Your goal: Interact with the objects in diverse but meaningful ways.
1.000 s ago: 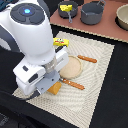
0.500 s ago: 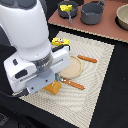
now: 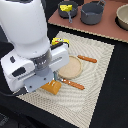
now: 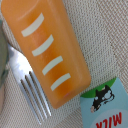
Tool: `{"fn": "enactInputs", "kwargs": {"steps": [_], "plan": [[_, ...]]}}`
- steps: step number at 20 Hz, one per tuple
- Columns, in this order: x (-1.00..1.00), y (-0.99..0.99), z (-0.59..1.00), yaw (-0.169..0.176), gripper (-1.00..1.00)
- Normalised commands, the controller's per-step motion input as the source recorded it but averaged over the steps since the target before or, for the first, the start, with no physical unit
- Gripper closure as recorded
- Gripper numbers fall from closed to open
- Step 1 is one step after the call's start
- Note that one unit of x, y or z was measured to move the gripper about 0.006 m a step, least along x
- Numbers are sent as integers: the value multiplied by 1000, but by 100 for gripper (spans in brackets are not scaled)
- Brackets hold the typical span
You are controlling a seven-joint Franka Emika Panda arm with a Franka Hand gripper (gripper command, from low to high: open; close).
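Note:
A golden-brown bread loaf (image 3: 51, 87) with white slash marks lies on the striped placemat (image 3: 100, 80), and it fills the wrist view (image 4: 52, 55). My gripper (image 3: 48, 80) hangs right over it. Its fingers are hidden behind the white hand in the exterior view and do not show in the wrist view. A blue-and-white milk carton (image 4: 106, 107) with a cow and the word MILK lies close beside the loaf. A yellow object (image 3: 59, 41) peeks out behind the arm. Another yellow piece (image 3: 65, 8) sits in a dark pot.
A round beige plate (image 3: 70, 66) lies mid-mat, with orange-handled cutlery (image 3: 87, 59) beyond it and another piece (image 3: 74, 84) in front. A metal fork (image 4: 27, 87) lies beside the loaf. Grey pots (image 3: 92, 12) and a pan (image 3: 122, 17) stand on the brown board behind.
The arm has risen a little above the near corner of the placemat. The loaf, plate and cutlery have stayed where they were.

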Motion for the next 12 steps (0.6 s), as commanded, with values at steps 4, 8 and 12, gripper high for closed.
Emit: {"fn": "enactInputs", "kwargs": {"steps": [4, 8, 12], "plan": [[56, -34, -29, 122, -100], [298, -64, -2, 67, -100], [455, -70, 0, 14, -100]]}}
